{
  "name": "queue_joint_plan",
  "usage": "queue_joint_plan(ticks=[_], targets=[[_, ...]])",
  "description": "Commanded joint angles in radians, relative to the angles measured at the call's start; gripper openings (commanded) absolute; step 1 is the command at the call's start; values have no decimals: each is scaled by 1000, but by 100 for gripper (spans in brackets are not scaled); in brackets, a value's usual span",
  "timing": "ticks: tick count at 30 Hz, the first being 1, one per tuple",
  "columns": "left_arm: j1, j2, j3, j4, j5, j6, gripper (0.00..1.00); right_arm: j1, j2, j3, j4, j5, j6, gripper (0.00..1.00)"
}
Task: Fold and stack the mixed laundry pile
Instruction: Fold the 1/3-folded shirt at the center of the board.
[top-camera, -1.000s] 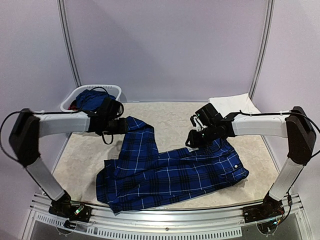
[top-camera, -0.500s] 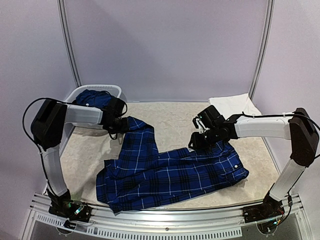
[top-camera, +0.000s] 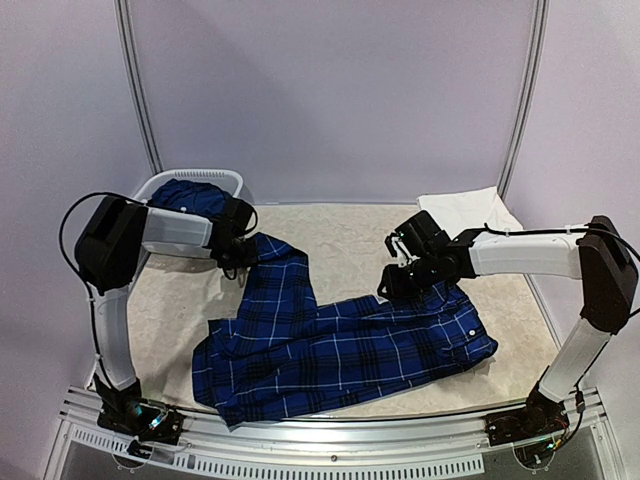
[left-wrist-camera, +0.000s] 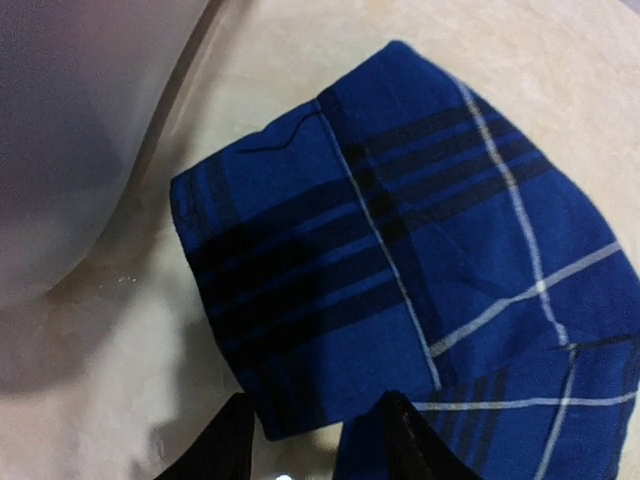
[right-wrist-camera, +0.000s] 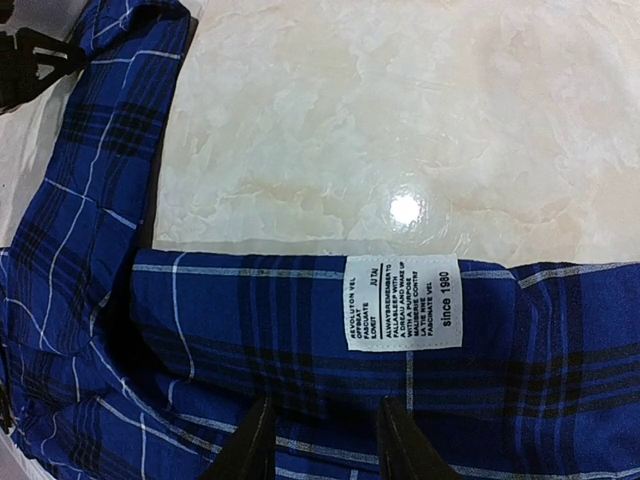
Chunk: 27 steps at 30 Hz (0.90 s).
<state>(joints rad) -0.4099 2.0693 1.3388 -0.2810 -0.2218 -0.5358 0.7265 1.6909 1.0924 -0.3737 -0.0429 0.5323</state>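
- Leftmost, at the far-left corner of the counter (top-camera: 350, 232), stands an oval white plastic basket (top-camera: 232, 179). A solid blue garment (top-camera: 185, 197) is heaped inside it.
- Just beside the basket, the left arm bends in from the left, and its left hand (top-camera: 240, 262) is low over the far end of one shirt sleeve.
- From the left wrist, that hand (left-wrist-camera: 318, 400) shows its two black fingers (left-wrist-camera: 230, 445) spread apart. The hem of the sleeve lies flat on the counter and reaches into the gap between them. No pinch shows on the cloth.
- Across the middle of the counter lies the blue plaid shirt (top-camera: 340, 345), navy with black bands and thin white lines.
- One sleeve angles up and away toward the left hand. The rest runs from the near-left edge to the shirt's hem on the right, and a small white button (top-camera: 463, 331) shows near that end.
- Right of centre, the right hand (top-camera: 398, 280) is down at the far edge of the shirt's body.
- From the right wrist, this hand (right-wrist-camera: 322, 405) also has its fingers (right-wrist-camera: 405, 445) held apart, over flat plaid cloth. I cannot tell whether the tips touch it.
- A white sewn-on label (right-wrist-camera: 403, 302) lies on the shirt's body just ahead of the fingers, with bare marbled counter beyond it.
- Farthest right, at the far-right corner, a folded white cloth (top-camera: 465, 208) lies apart from the shirt.
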Motion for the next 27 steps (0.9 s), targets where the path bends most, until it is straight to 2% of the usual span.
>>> queue_joint_plan(ticks=[1,8,10,20,27], targets=[[21,43,23,-12,-10,-2,45,6,19,-7,-6,11,-14,34],[33,55,27,-6,-15,-6,44,6,21,-9,-9,9,-15,32],[36,61,27,2,-11,-7,40,5,21,-8,-10,9,-17,32],[39,56,-8,85,39,24,0,6,21,-8,-19,11,-14,30],[12,-84,-105,156,88,49,0,6,-4,5,-48,38,-20,30]])
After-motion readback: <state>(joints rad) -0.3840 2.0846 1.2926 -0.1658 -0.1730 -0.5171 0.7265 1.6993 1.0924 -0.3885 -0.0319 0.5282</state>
